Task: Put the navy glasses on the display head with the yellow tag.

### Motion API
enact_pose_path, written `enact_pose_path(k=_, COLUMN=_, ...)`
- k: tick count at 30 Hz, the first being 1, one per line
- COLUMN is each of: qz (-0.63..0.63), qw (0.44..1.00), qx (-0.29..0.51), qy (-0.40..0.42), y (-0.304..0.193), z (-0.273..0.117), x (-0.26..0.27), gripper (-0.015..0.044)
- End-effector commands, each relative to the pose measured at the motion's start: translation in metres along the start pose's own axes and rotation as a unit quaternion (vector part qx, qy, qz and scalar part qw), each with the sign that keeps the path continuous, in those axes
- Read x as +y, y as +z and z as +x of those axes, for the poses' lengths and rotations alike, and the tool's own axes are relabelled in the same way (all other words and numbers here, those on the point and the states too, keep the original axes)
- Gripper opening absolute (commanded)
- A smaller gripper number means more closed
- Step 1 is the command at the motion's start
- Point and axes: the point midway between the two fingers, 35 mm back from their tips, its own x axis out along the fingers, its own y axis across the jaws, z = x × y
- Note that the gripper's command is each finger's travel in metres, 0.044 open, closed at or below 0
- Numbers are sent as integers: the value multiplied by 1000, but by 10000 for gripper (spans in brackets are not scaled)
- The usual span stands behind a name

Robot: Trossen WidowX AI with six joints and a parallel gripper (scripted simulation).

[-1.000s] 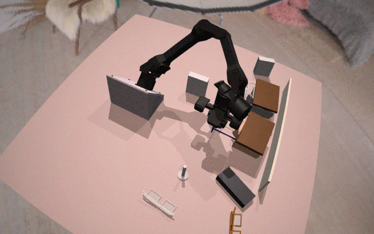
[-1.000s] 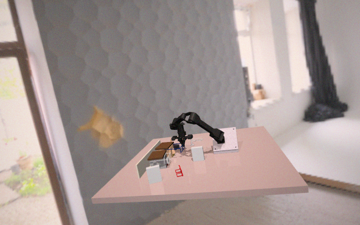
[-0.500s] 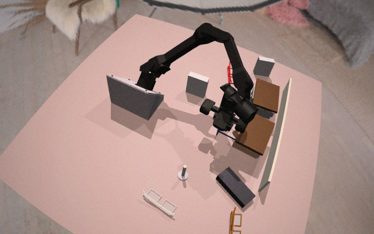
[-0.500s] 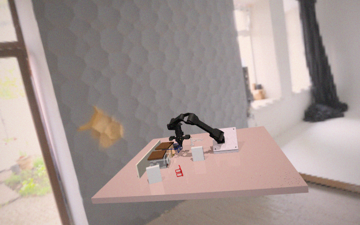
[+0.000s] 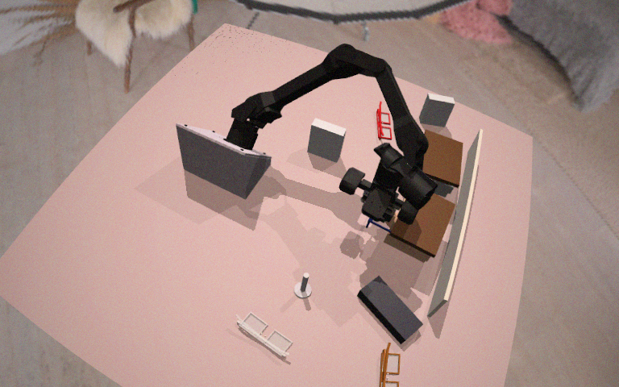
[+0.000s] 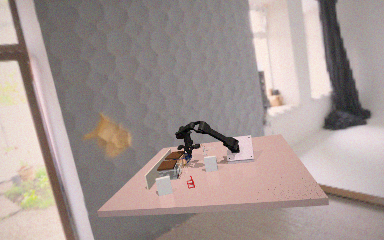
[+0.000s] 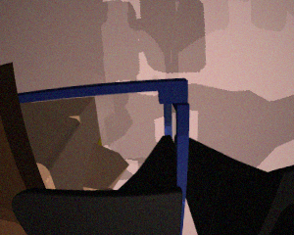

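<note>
My gripper (image 7: 172,143) is shut on the front frame of the navy glasses (image 5: 379,225) (image 7: 103,88), in front of the near display head (image 5: 425,227) (image 6: 176,155) with its brown top. A small yellow mark on this head shows in the wrist view. The temples point toward the head; one reaches past its front edge, its end hidden behind the brown top in the wrist view. The front frame stands off from the face. Whether the bridge lines up with the nose cannot be told. The other head (image 5: 445,156) (image 6: 168,165) stands beside it, with a pale frame outline at its front.
A long upright panel (image 5: 456,225) stands behind the heads. Red glasses (image 5: 384,131) (image 6: 191,183), white glasses (image 5: 262,338) and orange glasses (image 5: 384,367) lie around. White blocks (image 5: 326,141) (image 5: 435,110), a dark box (image 5: 389,309) and a small post (image 5: 304,282) stand on the table.
</note>
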Motion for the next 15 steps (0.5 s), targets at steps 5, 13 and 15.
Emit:
enact_pose_path(k=5, qz=3, qw=1000, qx=3, qy=-1, y=1, z=2, x=11, gripper=0)
enact_pose_path(k=13, qz=3, qw=1000, qx=3, qy=0, y=0, z=2, x=21, gripper=0)
enact_pose_path(k=15, qz=3, qw=1000, qx=3, qy=0, y=0, z=2, x=23, gripper=0)
